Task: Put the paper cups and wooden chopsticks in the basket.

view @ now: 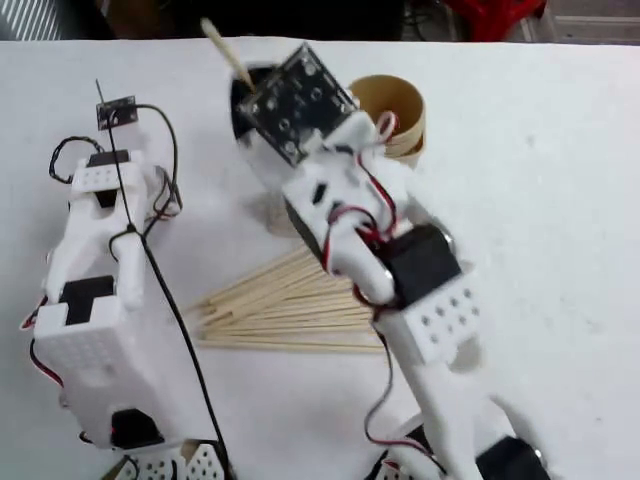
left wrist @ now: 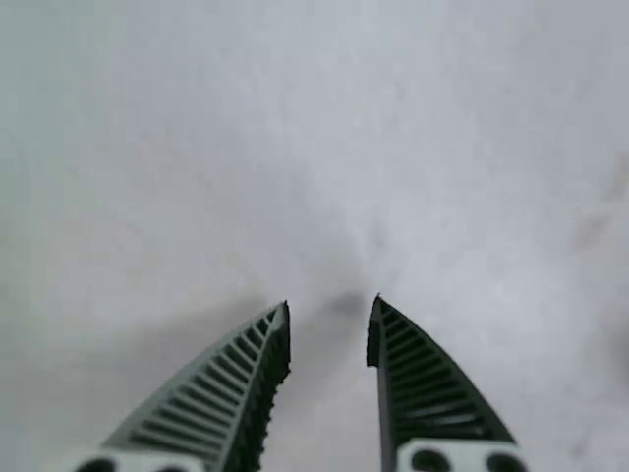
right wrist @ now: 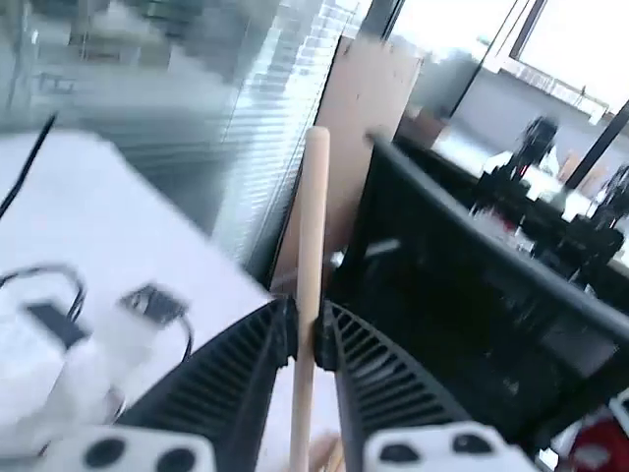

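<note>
A single chopstick (right wrist: 314, 216) is clamped between the jaws of the right gripper (right wrist: 305, 320), raised above the table. Loose chopsticks (view: 290, 310) are fanned on the table (view: 540, 200), with a paper cup (view: 400, 105) seen near its far edge. The left gripper (left wrist: 329, 315) is held slightly parted and holding nothing.

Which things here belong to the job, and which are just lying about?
Job: chopstick held by right gripper; pile of wooden chopsticks; paper cups.
Lying about: nothing on the table.
</note>
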`<state>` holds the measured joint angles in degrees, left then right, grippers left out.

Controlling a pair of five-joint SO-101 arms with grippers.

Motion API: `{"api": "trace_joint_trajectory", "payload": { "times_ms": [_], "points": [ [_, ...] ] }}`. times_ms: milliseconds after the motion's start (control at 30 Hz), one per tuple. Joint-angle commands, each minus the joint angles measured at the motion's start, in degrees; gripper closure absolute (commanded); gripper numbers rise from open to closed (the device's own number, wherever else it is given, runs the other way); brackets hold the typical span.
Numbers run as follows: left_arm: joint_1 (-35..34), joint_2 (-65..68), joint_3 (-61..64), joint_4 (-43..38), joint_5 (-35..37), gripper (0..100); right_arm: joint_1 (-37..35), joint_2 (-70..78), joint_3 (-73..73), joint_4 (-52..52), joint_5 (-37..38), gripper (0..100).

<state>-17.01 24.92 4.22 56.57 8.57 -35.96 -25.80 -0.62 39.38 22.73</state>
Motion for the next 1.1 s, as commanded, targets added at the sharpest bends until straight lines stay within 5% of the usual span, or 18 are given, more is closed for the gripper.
{"api": "trace_joint_trajectory", "payload": {
  "times_ms": [0, 633, 833, 1067],
  "points": [
    [0.40, -0.57, -1.85, -0.97, 0.53, 85, 2.15, 4.88, -3.69, -12.44, -0.35, 98.1],
    [0.48, -0.57, -1.85, -1.41, 0.53, 85, 3.74, 8.31, 4.13, -19.12, -0.53, 97.8],
    [0.48, -0.57, -1.67, -1.41, 0.53, 85, 3.82, 7.78, 6.77, -18.59, -0.44, 86.8],
    [0.48, -0.57, -1.67, -0.97, 0.53, 85, 3.82, 4.26, 6.86, -4.70, -0.44, 96.1]
  ]
}}
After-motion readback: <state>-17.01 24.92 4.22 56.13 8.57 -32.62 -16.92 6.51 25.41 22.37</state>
